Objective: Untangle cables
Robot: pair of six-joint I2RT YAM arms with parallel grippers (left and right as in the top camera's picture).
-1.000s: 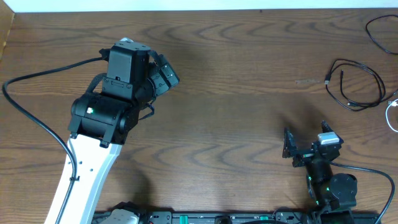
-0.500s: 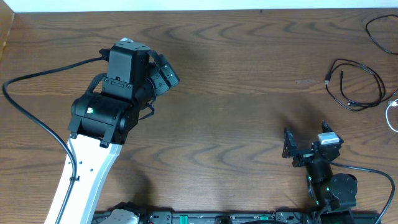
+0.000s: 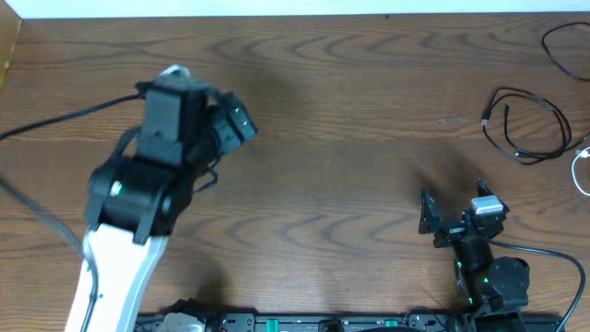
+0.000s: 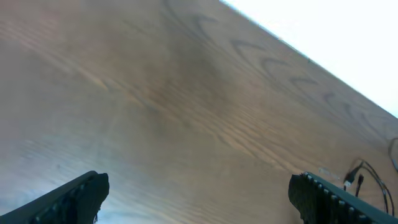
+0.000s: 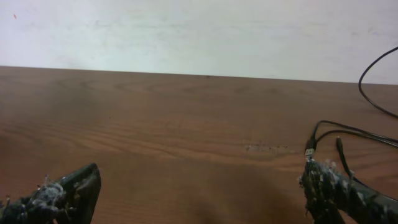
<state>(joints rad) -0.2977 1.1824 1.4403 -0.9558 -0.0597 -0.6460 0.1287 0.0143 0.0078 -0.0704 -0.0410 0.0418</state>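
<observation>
Currently thin black looped cable sits by right edge of brown wooden table; left gripper well apart from it, right gripper nearer, both spread wide.

The overhead view looks straight down from high above the tabletop, taking in both arms and the black cable loop near the right edge. The left wrist view sits tilted above the wood, facing across it toward the far edge, with the left tool framing its lower corners and the same loop small at its right edge. The right wrist view rides low and level, facing the far edge and the pale wall past the right tool, with that loop close on its right.
</observation>
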